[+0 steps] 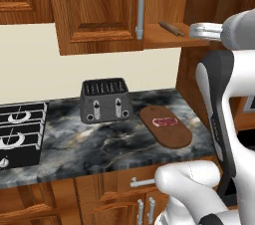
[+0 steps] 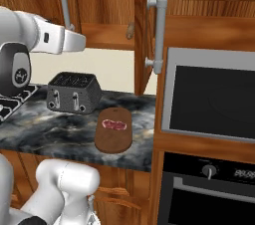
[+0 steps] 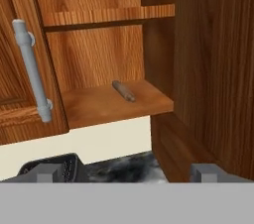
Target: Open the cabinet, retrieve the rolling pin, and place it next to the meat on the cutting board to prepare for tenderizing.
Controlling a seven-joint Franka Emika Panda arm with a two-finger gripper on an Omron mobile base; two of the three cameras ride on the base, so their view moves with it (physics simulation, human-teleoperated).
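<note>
cabinet [image 3: 99,44] stands open; rolling pin [image 3: 124,91] lies on its lower shelf [image 3: 94,104], untouched. hand [image 3: 126,173] held short of it, fingers spread apart, empty. risk judged: pin nudged and rolled deeper, or the door [image 3: 20,69] clipped on approach.

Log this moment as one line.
cabinet: right door open | rolling pin: on lower shelf | gripper: open, empty

The dark marbled counter [image 1: 99,144] at mid-frame carries a black toaster [image 1: 106,100] and the cutting board [image 1: 166,127]. The cabinet's bottom shelf [image 3: 106,104], upper right, holds the rolling pin [image 1: 171,28].
</note>
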